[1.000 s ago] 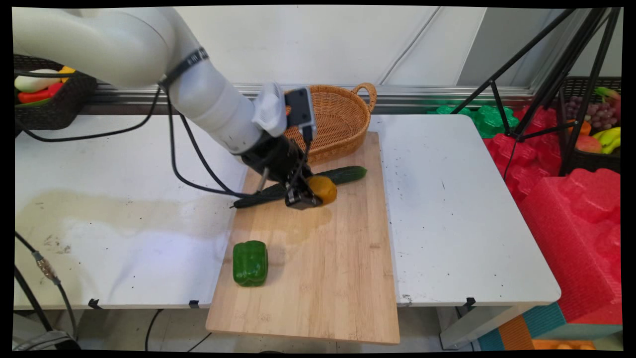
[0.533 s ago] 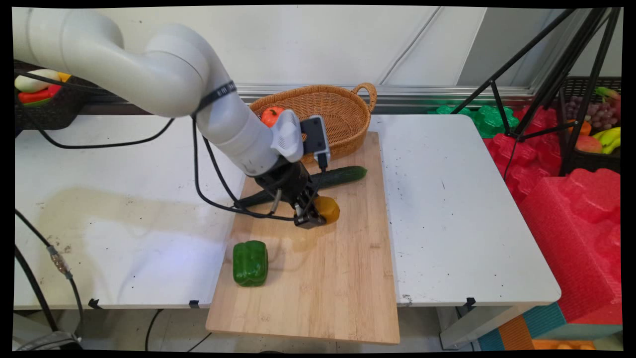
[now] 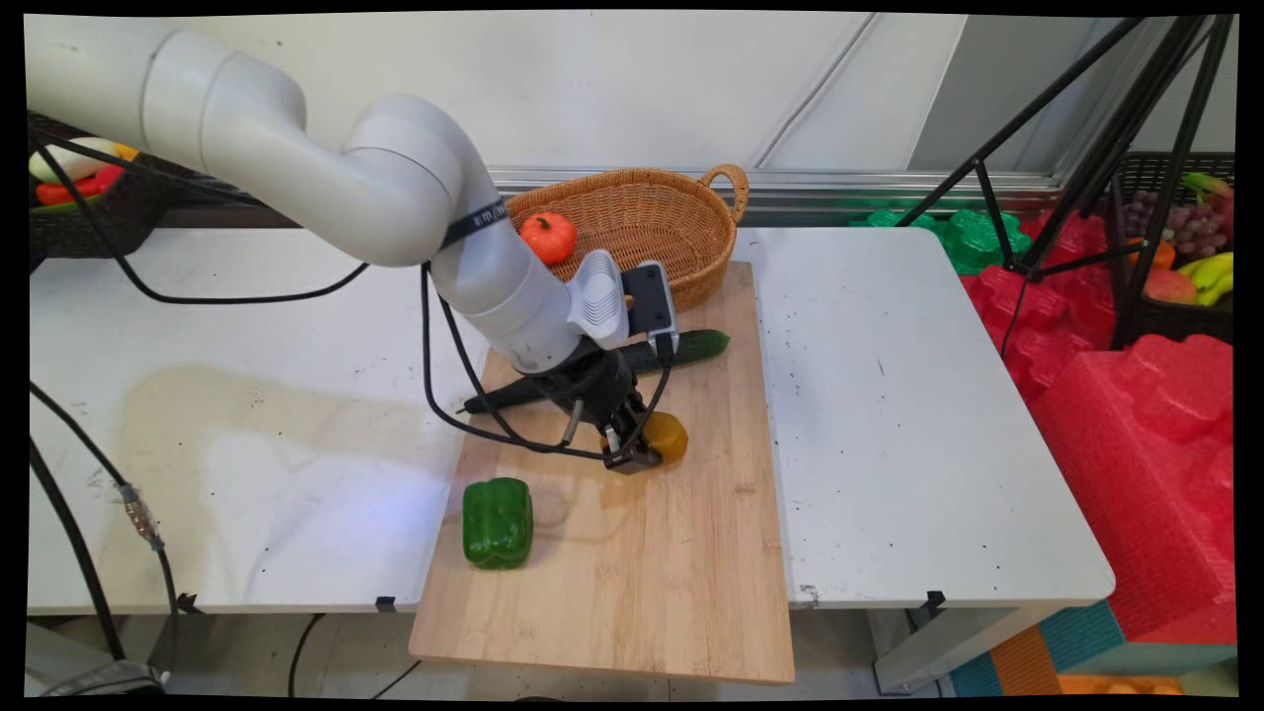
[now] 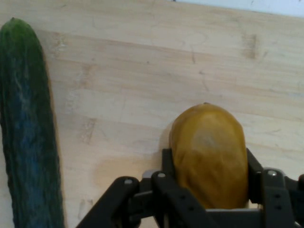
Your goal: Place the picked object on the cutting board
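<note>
We see the gripper (image 3: 647,449) clamped on a yellow-brown fruit (image 4: 209,154), perhaps a mango, low over the wooden cutting board (image 3: 681,583), cucumber (image 3: 691,346) on the board's far end, green pepper (image 3: 497,521) near its left edge, wicker basket (image 3: 681,222) beyond holding a small orange pumpkin (image 3: 548,237)

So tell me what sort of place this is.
Probably a robotics lab set up for manipulation trials: a white table with a wooden board, a tripod beside it, red foam blocks, and crates of toy produce.
</note>
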